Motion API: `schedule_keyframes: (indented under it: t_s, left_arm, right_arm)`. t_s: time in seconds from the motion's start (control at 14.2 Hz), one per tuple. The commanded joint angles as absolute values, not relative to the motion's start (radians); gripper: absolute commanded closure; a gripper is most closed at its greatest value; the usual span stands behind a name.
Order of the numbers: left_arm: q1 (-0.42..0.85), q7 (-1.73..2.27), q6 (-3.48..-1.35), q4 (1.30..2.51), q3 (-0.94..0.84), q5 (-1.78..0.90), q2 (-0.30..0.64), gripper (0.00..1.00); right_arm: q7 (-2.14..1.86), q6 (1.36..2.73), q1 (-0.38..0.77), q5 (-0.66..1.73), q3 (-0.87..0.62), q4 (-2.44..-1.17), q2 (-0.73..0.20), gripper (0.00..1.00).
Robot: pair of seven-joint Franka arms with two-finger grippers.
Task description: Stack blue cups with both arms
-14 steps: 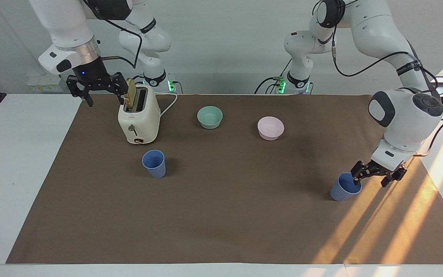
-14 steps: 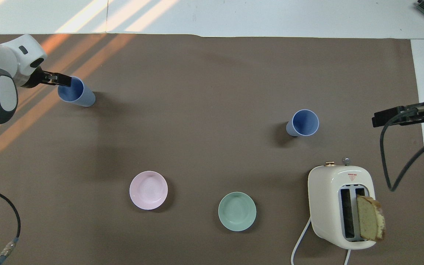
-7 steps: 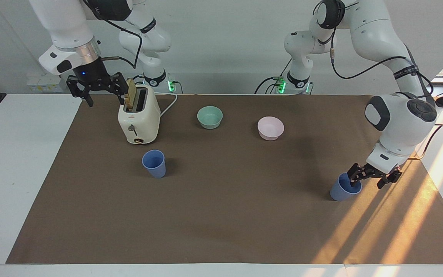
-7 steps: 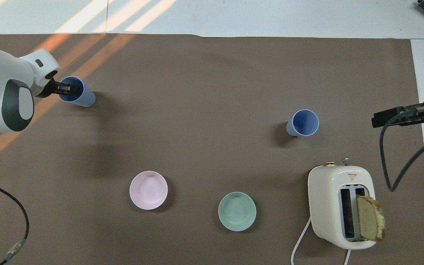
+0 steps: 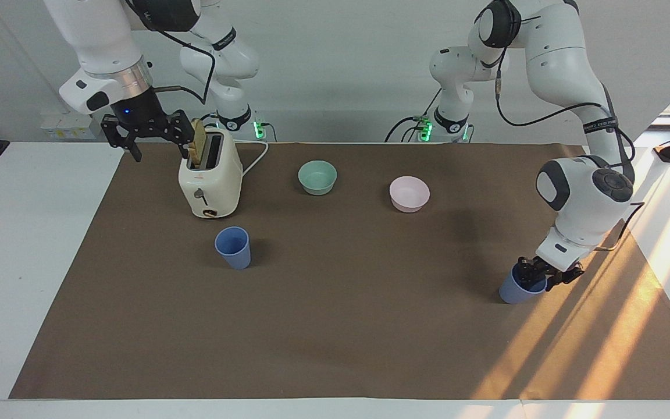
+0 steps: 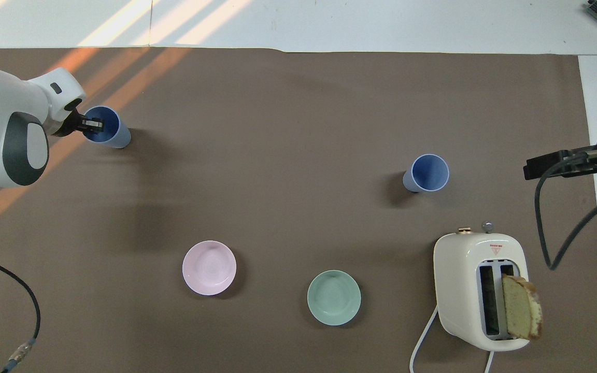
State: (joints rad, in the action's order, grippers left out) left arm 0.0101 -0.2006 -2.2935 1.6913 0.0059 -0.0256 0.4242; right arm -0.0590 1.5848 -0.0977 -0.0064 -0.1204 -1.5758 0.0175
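One blue cup [image 5: 514, 292] [image 6: 117, 135] stands upright on the brown mat at the left arm's end of the table. My left gripper [image 5: 535, 274] [image 6: 94, 124] is down at its mouth, shut on the rim, with one finger inside the cup. The second blue cup [image 5: 233, 247] [image 6: 428, 173] stands alone, a little farther from the robots than the toaster. My right gripper [image 5: 160, 154] [image 6: 552, 167] hangs open in the air beside the toaster's top at the mat's edge, holding nothing; the right arm waits.
A cream toaster [image 5: 210, 180] [image 6: 480, 290] holds a slice of bread [image 5: 198, 142] sticking up. A mint-green bowl [image 5: 317, 176] [image 6: 333, 298] and a pink bowl [image 5: 409, 193] [image 6: 209, 268] sit near the robots. The toaster's white cord trails toward the robots.
My left gripper has dropped onto the cup's rim and gone from open to shut on it. The cup shifted slightly. The right arm has not moved.
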Motion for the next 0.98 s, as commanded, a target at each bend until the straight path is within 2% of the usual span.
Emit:
schedule_keyframes:
  t_s: [0.0,0.49,0.91]
  left_arm:
    - [0.058,-0.209,-2.258,1.703,0.017,-0.035,0.377,1.0]
    - [0.334,0.145,-2.275,1.709,0.011,-0.031,0.373,1.0]
    - [0.529,0.333,-2.315,1.813,0.003,-0.043,0.347,1.0]
  right_arm:
    - [-0.052,1.589,-0.106,-0.015,-0.124,-1.601,0.04,0.0]
    - [-0.052,1.588,-0.106,-0.014,-0.124,-1.601,0.04,0.0]
    - [-0.052,1.588,-0.106,-0.014,-0.124,-1.601,0.04,0.0]
